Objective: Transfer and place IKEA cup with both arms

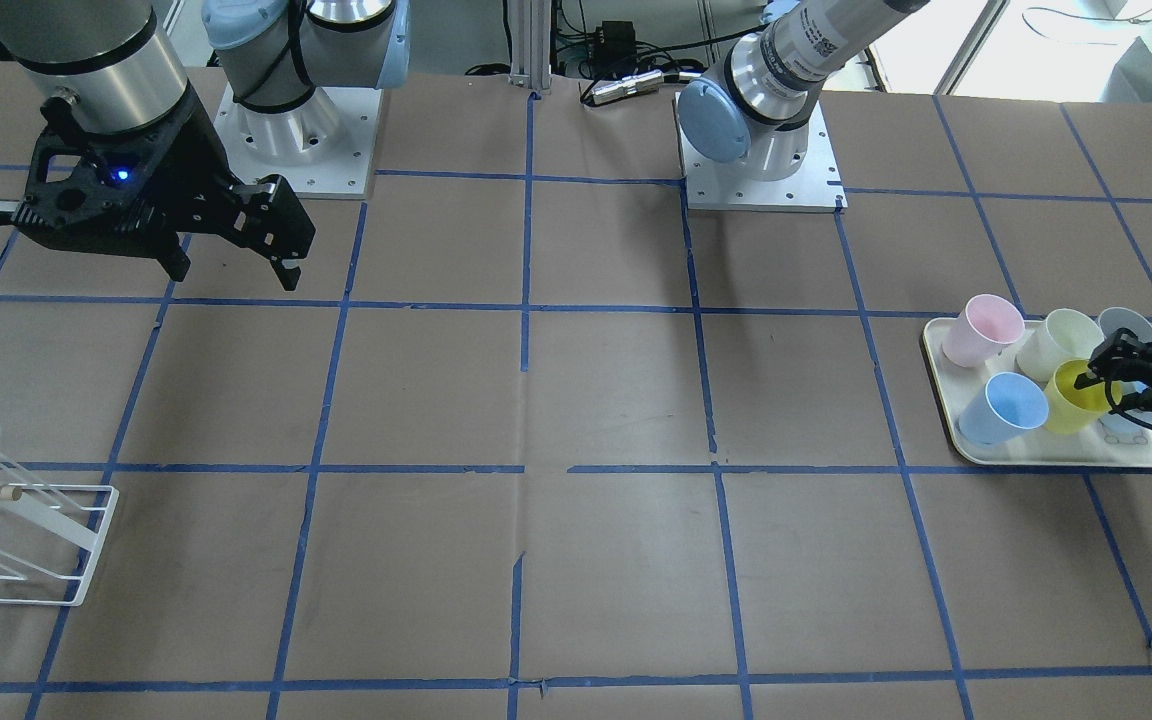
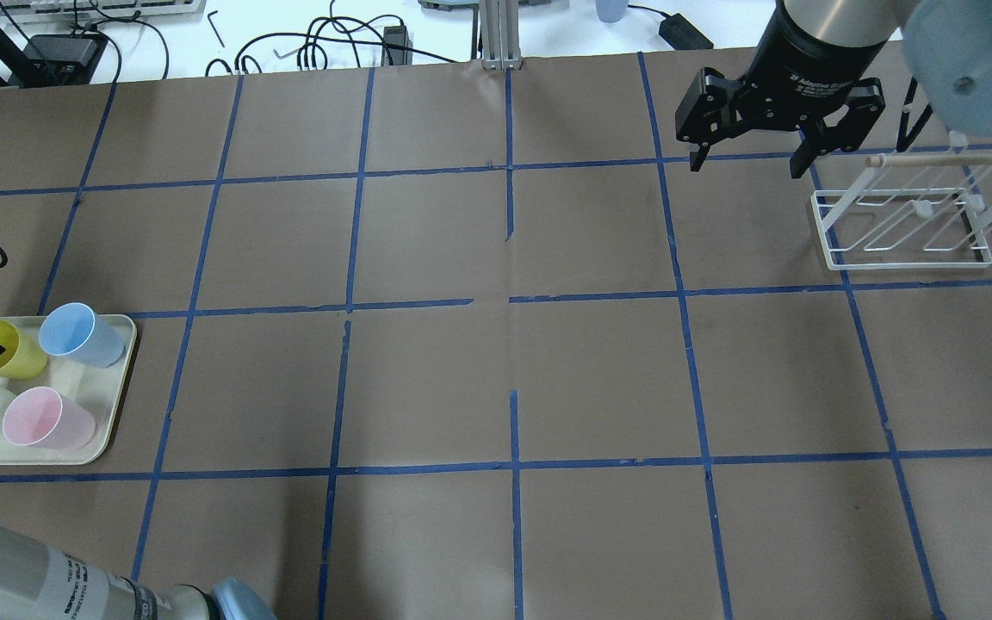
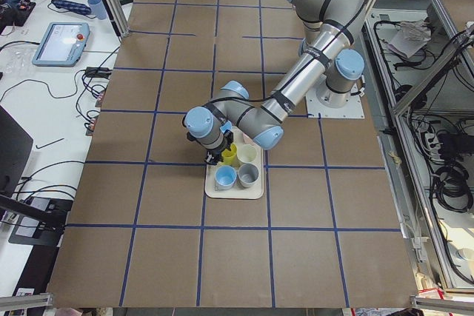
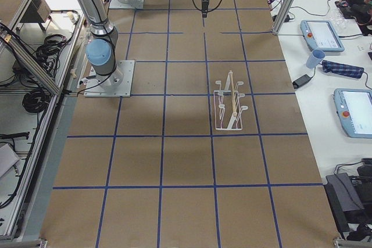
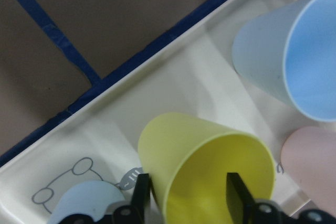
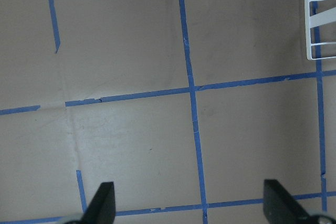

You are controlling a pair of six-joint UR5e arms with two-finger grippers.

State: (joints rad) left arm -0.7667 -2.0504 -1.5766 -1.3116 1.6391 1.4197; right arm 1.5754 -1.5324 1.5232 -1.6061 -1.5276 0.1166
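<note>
One light, probably slick plastic wall: your left gripper (image 5: 187,184), half open, straddles the IKEA cup (image 5: 194,137) at its rim, unclamped; pinch there gently.

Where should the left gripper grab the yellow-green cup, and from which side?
With the left gripper, pinch the IKEA cup by its rim wall from above, one finger inside the open mouth, one outside. It stands upright, crowded by the blue cup and cream cup, so a side grasp looks tight.

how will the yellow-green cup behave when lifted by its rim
Probably light: the yellow-green cup looks thin-walled plastic and empty. Its smooth, tapered wall may slip in the left tool. Lifted by one side, it could tilt.
</note>
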